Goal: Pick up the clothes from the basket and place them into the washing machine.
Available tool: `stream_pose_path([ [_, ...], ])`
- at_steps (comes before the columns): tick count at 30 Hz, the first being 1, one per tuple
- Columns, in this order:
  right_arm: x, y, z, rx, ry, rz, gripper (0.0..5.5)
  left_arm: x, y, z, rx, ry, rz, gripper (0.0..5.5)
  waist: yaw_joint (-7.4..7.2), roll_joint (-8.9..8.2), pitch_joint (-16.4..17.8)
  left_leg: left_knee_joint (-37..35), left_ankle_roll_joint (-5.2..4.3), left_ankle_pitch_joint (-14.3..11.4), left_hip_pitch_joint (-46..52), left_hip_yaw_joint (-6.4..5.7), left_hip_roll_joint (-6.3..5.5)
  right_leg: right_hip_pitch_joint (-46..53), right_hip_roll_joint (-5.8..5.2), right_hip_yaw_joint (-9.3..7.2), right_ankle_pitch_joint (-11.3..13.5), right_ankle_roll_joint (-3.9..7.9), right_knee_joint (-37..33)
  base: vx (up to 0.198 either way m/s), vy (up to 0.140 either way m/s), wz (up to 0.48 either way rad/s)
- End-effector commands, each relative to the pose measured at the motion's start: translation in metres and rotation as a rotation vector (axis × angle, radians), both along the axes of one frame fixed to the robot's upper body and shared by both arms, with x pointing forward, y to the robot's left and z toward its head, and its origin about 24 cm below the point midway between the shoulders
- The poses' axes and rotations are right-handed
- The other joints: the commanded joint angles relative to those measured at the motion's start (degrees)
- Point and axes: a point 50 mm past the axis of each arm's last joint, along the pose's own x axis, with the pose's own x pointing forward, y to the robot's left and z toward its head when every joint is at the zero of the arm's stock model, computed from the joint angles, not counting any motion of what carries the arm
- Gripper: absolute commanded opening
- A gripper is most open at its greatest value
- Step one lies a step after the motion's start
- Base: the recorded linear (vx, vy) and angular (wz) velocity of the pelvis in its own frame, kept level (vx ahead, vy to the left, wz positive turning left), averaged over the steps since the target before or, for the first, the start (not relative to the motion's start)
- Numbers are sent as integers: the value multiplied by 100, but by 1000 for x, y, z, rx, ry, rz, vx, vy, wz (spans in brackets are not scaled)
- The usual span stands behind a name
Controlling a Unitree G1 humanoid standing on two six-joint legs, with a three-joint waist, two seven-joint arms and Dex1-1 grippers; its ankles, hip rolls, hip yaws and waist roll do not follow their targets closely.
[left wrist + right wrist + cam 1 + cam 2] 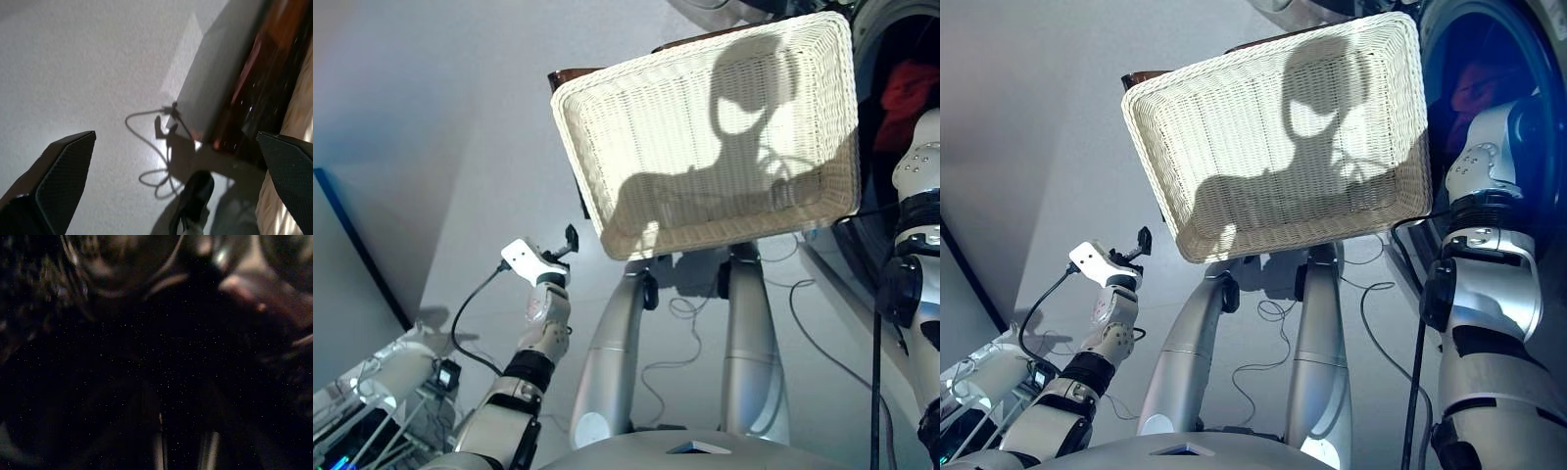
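Note:
The cream wicker basket [705, 137] stands tilted in the head views and holds no clothes. At the right edge is the washing machine [1449, 29], its porthole open. An orange-red garment [909, 88] lies inside the drum. My right arm [1489, 245] reaches into the porthole, so the right gripper is hidden there. The right wrist view is nearly black, with blurred shiny shapes and a reddish patch [254, 293] along the top and two pale finger edges at the bottom. My left gripper [563, 250] hangs below the basket's left corner, over the floor. Its fingers [68, 166] stand wide apart with nothing between them.
A dark brown glossy stand [264, 83] carries the basket, its corner showing behind the rim [573, 75]. Thin cables [675, 362] loop over the pale floor under the basket. Equipment with wires [372, 392] sits at the lower left.

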Motion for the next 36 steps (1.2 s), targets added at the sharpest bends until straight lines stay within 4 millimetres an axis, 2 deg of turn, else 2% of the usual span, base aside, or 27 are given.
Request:
stream_pose_path([
  [1, 5, 6, 14, -187, 47, 84, 550, -13, 32, -6, 59, 18, 95, 550, -141, 80, -246, 541, -84, -739, -4, -251, 146, 305, 143, -142, -352, 280, -43, 0, 0, 0],
  [3, 12, 12, 9, -178, 57, 137, 550, -14, 32, -7, 52, 18, 93, 550, -151, 81, -249, 575, -84, -749, -26, -247, 151, 289, 154, -139, -353, 275, -17, 0, 0, 0],
  [4, 25, 25, -15, -167, 128, 230, 550, -15, 32, -9, 51, 27, 88, 550, -141, 69, -261, 600, -85, -752, -26, -245, 152, 309, 150, -150, -350, 267, -8, 0, 0, 0],
  [11, 49, 80, -74, -152, 228, 513, 550, -18, 35, -13, 23, 41, 96, 550, -166, -75, -296, 587, -94, -741, 64, -239, 154, 527, 127, -220, -296, 269, -124, 0, 0, 0],
  [12, 49, 81, -75, -151, 228, 515, 550, -18, 35, -14, 24, 42, 97, 550, -174, -81, -297, 577, -94, -737, 78, -241, 152, 542, 126, -223, -293, 269, -133, 0, 0, 0],
  [14, 50, 97, -104, -137, 281, 607, 550, -20, 36, -17, 17, 56, 98, 550, -202, -185, -332, 508, -97, -725, 218, -257, 147, 707, 112, -267, -268, 276, -235, 0, 0, 0],
  [19, 44, 118, -150, -119, 374, 747, 550, -25, 39, -26, 22, 94, 100, 550, -247, -411, -412, 229, -107, -658, 617, -308, 118, 1165, 84, -389, -188, 310, -572, 0, 0, 0],
  [25, 19, 137, -229, -34, 572, 883, 550, -37, 37, -46, 122, 209, 53, 550, -273, -716, -522, -211, -144, -572, 1489, -369, 110, 2106, 54, -557, -103, 366, -1088, 80, -17, 35],
  [26, 11, 141, -245, -28, 625, 913, 550, -39, 36, -49, 140, 227, 42, 550, -269, -771, -547, -298, -152, -551, 1660, -379, 115, 2287, 45, -580, -83, 380, -1171, 0, 0, 0],
  [27, 5, 143, -255, -18, 656, 931, 550, -40, 35, -52, 149, 242, 32, 550, -285, -842, -528, -421, -132, -353, 1757, -354, 80, 2405, 14, -635, 95, 351, -1316, 0, 0, 0],
  [31, -27, 150, -302, 16, 818, 994, 550, -51, 32, -64, 183, 299, -2, 550, -289, -1008, -576, -813, -172, -264, 2507, -413, 71, 3211, -15, -740, 156, 403, -1760, 77, -3, 82],
  [34, -58, 154, -338, 10, 997, 1048, 550, -61, 30, -73, 232, 354, -47, 550, -282, -1083, -631, -1115, -199, -202, 3119, -426, 78, 3833, -23, -801, 170, 442, -2007, 108, 24, 56],
  [36, -72, 155, -351, -28, 1085, 1082, 550, -67, 31, -79, 261, 388, -64, 550, -282, -1127, -672, -1238, -199, -192, 3409, -417, 76, 4132, -1, -843, 167, 462, -2143, 85, 34, 42],
])
